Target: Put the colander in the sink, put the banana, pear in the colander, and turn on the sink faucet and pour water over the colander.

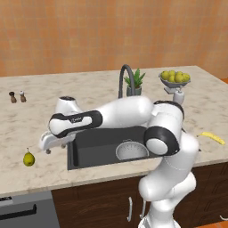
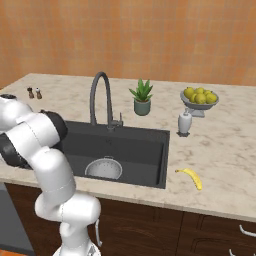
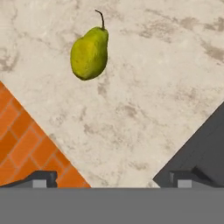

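The silver-grey colander [image 1: 132, 150] [image 2: 104, 168] sits in the dark sink [image 1: 95, 142] [image 2: 135, 150], near its front wall. On the counter left of the sink lies the yellow-green pear [image 1: 29, 158] [image 3: 89, 53]. My gripper [image 1: 51, 149] [image 3: 113, 180] hangs open over the counter between the sink's left edge and the pear, a short way from the fruit, holding nothing. The banana [image 1: 212, 137] [image 2: 190, 177] lies on the counter right of the sink. The dark gooseneck faucet [image 1: 123, 75] [image 2: 99, 92] stands behind the basin; no water shows.
A potted plant [image 2: 142, 100], a footed fruit bowl [image 2: 199, 98] and a small white jar [image 2: 184, 122] stand at the back right. Two small shakers [image 1: 17, 96] stand at the back left. The counter's front edge is close to the pear, with orange floor [image 3: 26, 140] below.
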You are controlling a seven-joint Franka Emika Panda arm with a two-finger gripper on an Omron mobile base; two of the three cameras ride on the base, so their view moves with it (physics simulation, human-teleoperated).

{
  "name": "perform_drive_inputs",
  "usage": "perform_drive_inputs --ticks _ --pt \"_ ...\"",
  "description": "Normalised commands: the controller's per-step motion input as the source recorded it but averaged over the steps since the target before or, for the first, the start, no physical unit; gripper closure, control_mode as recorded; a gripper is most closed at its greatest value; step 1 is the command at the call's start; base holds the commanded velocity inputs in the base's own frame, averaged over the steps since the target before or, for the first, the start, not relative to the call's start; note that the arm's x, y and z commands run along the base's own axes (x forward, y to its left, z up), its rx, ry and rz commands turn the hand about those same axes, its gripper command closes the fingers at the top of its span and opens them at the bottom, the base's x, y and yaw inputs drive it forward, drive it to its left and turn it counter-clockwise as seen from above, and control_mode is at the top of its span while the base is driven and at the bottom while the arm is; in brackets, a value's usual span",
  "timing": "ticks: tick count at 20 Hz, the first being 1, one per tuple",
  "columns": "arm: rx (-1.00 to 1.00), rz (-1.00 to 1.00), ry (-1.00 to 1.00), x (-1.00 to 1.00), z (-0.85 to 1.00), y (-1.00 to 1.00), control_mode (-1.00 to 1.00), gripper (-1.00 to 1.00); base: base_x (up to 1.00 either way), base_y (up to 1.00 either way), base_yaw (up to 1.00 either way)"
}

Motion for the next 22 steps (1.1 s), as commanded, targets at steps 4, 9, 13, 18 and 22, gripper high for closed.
perform_drive_inputs --ticks 4,9,13,18,22 --pt "-0.02 -0.12 0.03 -0.06 0.0 0.49 -1.0 -1.0 0.0 0.0 0.0" --pt "-0.12 -0.18 0.0 0.0 -0.01 0.61 -1.0 -1.0 0.0 0.0 0.0" --pt "-0.05 -0.19 0.05 0.06 0.0 0.48 -1.0 -1.0 0.0 0.0 0.0" --pt "-0.08 -0.17 0.04 0.16 -0.06 0.48 -1.0 -1.0 0.0 0.0 0.0" --pt "-0.11 -0.15 0.01 0.25 -0.18 0.34 -1.0 -1.0 0.0 0.0 0.0"
